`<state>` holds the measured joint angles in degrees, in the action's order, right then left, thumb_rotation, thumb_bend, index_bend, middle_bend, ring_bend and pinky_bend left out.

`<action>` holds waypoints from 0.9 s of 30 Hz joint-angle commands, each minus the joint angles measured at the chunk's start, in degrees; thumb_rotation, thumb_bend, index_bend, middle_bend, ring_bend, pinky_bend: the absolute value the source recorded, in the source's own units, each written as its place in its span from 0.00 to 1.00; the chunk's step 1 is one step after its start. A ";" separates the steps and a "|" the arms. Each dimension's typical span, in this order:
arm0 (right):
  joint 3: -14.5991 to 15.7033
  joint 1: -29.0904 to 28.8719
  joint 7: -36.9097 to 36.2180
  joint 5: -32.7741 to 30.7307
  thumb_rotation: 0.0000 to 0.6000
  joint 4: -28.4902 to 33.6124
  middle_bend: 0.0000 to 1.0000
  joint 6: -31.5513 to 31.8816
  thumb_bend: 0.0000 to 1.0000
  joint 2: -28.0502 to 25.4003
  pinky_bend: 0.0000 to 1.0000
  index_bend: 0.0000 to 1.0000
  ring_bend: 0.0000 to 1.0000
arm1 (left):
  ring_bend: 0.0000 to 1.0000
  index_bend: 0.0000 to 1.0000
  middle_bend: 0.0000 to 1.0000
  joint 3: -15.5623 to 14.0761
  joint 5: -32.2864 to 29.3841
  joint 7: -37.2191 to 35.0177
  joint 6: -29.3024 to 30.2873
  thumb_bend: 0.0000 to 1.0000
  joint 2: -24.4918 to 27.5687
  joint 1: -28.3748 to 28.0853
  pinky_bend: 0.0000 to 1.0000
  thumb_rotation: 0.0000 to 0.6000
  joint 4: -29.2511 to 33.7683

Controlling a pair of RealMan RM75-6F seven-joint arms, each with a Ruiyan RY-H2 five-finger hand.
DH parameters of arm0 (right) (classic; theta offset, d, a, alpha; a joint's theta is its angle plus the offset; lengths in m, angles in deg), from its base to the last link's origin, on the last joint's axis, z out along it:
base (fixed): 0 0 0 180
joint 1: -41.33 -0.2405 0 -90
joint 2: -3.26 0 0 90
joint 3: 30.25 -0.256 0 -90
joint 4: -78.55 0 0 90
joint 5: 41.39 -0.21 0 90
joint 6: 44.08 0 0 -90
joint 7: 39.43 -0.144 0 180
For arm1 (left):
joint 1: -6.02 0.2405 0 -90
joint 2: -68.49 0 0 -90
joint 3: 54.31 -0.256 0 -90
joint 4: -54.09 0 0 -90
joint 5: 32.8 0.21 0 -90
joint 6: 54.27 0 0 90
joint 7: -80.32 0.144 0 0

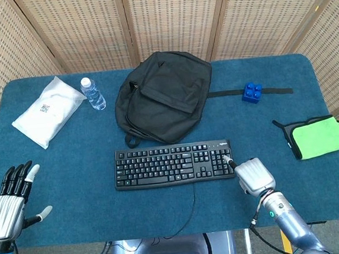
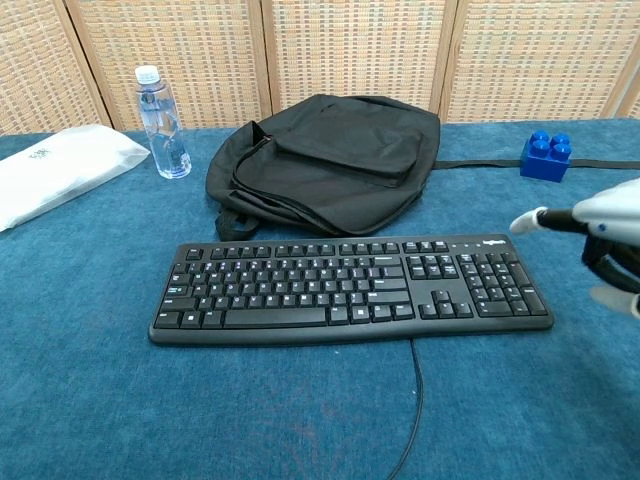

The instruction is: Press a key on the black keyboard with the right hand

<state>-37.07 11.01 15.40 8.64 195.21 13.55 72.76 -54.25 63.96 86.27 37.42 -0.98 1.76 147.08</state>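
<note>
The black keyboard (image 1: 173,164) lies mid-surface. At its 3 o'clock end the right hand (image 1: 254,175) points one finger above the keys, other fingers curled, holding nothing. The left hand (image 1: 7,202) is spread, empty.

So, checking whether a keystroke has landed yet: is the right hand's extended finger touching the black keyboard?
Apart. In the chest view the right hand holds its fingertip clearly above the black keyboard, with blue cloth visible between them.
</note>
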 commanded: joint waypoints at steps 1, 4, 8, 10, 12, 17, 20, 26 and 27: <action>0.81 -2.82 2.68 -4.51 1.00 -1.41 0.73 0.39 0.54 3.13 0.47 0.03 0.66 | 0.00 0.00 0.00 0.01 -0.15 -0.10 -0.18 0.00 0.02 -0.06 0.00 1.00 -0.06; 1.40 -4.33 3.76 -7.09 1.00 -2.34 0.73 1.01 0.54 4.92 0.47 0.03 0.66 | 0.00 0.00 0.00 0.05 -0.24 -0.25 -0.28 0.00 0.04 -0.13 0.00 1.00 -0.06; 1.70 -6.15 4.79 -9.24 1.00 -2.89 0.73 2.10 0.54 6.67 0.47 0.03 0.66 | 0.00 0.00 0.00 0.10 -0.44 -0.48 -0.43 0.00 0.09 -0.20 0.00 1.00 -0.03; 1.62 -7.04 5.14 -10.01 1.00 -2.97 0.73 2.44 0.54 7.37 0.47 0.03 0.66 | 0.00 0.00 0.00 0.12 -0.47 -0.61 -0.44 0.00 0.13 -0.22 0.00 1.00 -0.02; 1.46 -7.88 5.35 -10.81 1.00 -3.09 0.73 2.81 0.54 7.93 0.47 0.03 0.66 | 0.00 0.00 0.00 0.13 -0.58 -0.81 -0.46 0.00 0.20 -0.21 0.00 1.00 -0.01; 1.39 -10.12 6.14 -13.35 1.00 -3.77 0.73 3.45 0.54 8.73 0.47 0.03 0.66 | 0.00 0.00 0.00 0.25 -1.02 -1.27 -0.70 0.00 0.34 -0.29 0.00 1.00 -0.04; 1.52 -11.33 6.23 -15.20 1.00 -4.53 0.73 3.44 0.54 9.04 0.47 0.03 0.66 | 0.00 0.00 0.00 0.32 -1.24 -1.38 -0.95 0.00 0.32 -0.41 0.00 1.00 -0.14; 1.84 -13.08 5.70 -17.88 1.00 -6.33 0.73 2.98 0.54 9.45 0.47 0.04 0.66 | 0.00 0.00 0.00 0.38 -1.56 -1.28 -1.41 0.00 0.18 -0.61 0.00 1.00 -0.19; 1.92 -13.35 5.61 -18.20 1.00 -6.64 0.73 2.87 0.54 9.51 0.47 0.04 0.66 | 0.00 0.00 0.00 0.39 -1.62 -1.28 -1.50 0.00 0.14 -0.65 0.00 1.00 -0.16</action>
<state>-35.29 -1.98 21.17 -9.20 188.95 16.61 82.14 -53.87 62.38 84.98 35.98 -0.80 1.15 146.90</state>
